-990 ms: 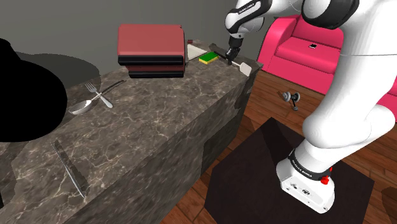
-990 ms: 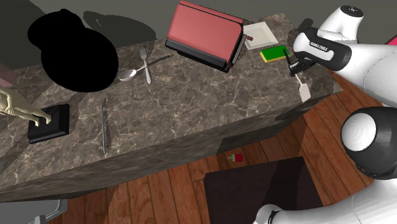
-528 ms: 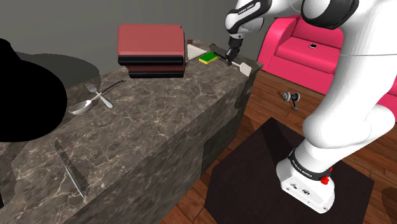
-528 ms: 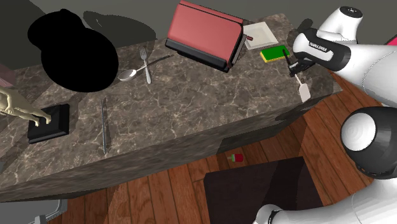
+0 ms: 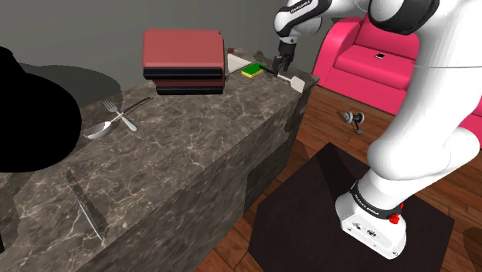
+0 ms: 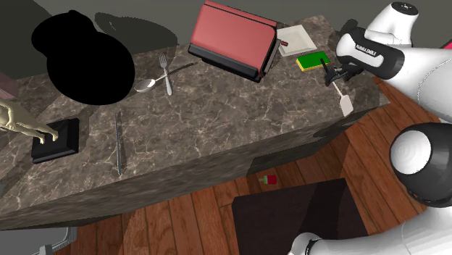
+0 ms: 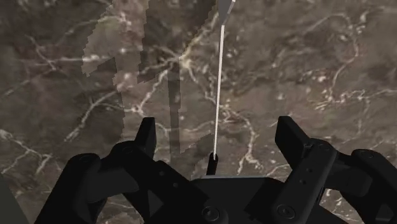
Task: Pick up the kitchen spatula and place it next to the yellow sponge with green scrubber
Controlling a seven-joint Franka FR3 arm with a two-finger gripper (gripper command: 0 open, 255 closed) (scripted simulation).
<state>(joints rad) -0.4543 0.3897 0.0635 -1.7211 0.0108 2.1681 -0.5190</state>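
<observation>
Open fingers [image 7: 147, 137] straddle the spatula [image 7: 219, 76] beside the sponge [image 6: 313, 61] near the counter [image 6: 217, 123] corner; best lift straight clear

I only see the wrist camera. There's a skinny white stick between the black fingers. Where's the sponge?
Observer: The yellow and green sponge lies on the counter, just past the gripper and apart from the stick.
Operator: What's on the stick's far end?
Observer: A pale flat blade. It's the spatula, and its blade lies close to the counter's edge.
Operator: Is anything big nearby?
Observer: A red case stands on the counter, on the sponge's other side from the spatula.
</observation>
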